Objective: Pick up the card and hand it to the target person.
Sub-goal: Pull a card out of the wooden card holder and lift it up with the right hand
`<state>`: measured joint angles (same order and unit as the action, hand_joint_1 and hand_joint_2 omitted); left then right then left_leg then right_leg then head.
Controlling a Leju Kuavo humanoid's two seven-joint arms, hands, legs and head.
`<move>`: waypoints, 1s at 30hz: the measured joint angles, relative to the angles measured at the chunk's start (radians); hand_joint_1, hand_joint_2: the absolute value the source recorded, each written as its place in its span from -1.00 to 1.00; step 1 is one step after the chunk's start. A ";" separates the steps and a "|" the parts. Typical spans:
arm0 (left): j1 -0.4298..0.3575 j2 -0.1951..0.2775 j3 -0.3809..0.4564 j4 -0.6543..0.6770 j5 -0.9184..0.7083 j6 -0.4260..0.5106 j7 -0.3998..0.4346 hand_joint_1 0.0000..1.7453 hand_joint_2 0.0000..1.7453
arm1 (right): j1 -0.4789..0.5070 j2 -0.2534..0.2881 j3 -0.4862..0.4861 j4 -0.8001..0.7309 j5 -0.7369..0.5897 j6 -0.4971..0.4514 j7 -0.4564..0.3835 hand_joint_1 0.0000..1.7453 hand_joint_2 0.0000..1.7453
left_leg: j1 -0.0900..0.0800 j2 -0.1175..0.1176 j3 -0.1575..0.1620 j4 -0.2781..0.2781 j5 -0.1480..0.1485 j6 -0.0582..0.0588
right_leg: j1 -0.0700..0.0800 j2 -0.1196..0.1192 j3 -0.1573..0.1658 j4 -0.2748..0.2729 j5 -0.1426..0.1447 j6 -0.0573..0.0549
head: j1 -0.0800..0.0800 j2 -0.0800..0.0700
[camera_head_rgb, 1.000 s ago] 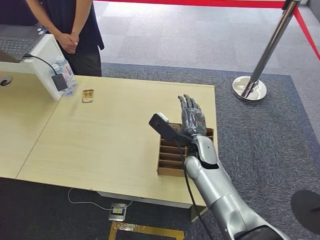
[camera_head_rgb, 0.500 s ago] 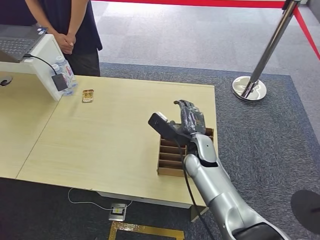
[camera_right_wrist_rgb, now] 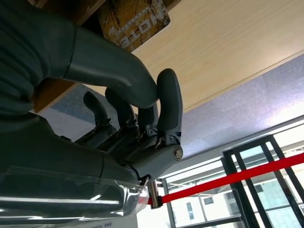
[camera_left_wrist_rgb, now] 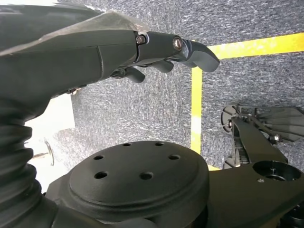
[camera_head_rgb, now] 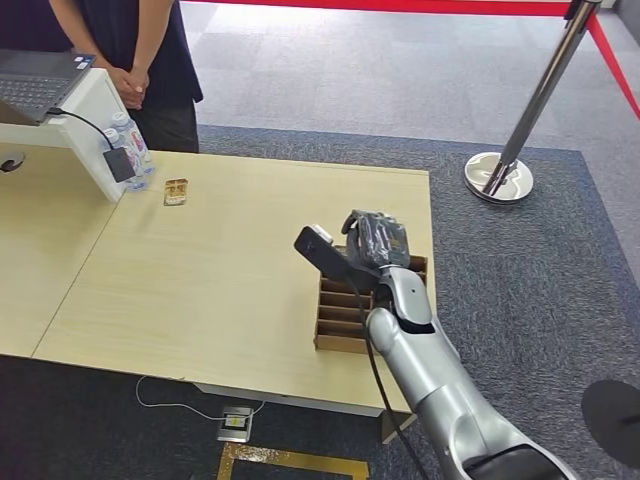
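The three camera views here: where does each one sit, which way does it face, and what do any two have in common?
Head view: high on the body, looking forward and down at the wooden table; the right hand, fingers curled, is over the slotted box.
Left wrist view: behind the left hand, facing the grey carpet and a yellow floor line; dark body parts show.
Right wrist view: behind the right hand, turned, facing the table and a card.
Shared: head and right wrist views both show the table and the right hand.
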<state>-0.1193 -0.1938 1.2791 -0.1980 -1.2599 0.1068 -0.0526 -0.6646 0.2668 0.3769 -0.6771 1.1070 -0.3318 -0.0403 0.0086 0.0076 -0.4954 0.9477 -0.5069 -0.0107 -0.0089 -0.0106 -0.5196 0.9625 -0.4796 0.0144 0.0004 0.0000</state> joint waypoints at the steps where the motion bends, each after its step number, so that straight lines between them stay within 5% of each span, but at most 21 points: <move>1: 0.000 0.000 0.000 0.000 0.001 0.000 0.000 -1.00 1.00 | 0.000 0.000 0.000 0.000 0.002 0.002 0.001 0.56 1.00 | 0.000 0.000 0.000 0.000 0.000 0.000 | 0.000 0.000 0.000 0.000 0.000 0.000 | 0.000 0.000; 10: 0.000 0.000 0.000 0.000 0.005 0.000 0.001 -1.00 1.00 | 0.000 0.009 0.001 -0.003 0.025 0.017 0.017 -0.21 1.00 | 0.000 0.000 0.000 0.000 0.000 0.000 | 0.000 0.000 0.000 0.000 0.000 0.000 | 0.000 0.000; 30: 0.001 0.000 0.000 0.000 0.012 0.005 0.000 -1.00 1.00 | 0.007 0.011 0.001 -0.026 0.036 0.042 0.031 0.00 1.00 | 0.000 0.000 0.000 0.000 0.000 0.000 | 0.000 0.000 0.000 0.000 0.000 0.000 | 0.000 0.000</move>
<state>-0.1184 -0.1943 1.2795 -0.1976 -1.2478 0.1122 -0.0530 -0.6572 0.2781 0.3777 -0.7029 1.1427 -0.2898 -0.0092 0.0086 0.0076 -0.4953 0.9477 -0.5069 -0.0107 -0.0089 -0.0106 -0.5196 0.9625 -0.4796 0.0144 0.0001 0.0000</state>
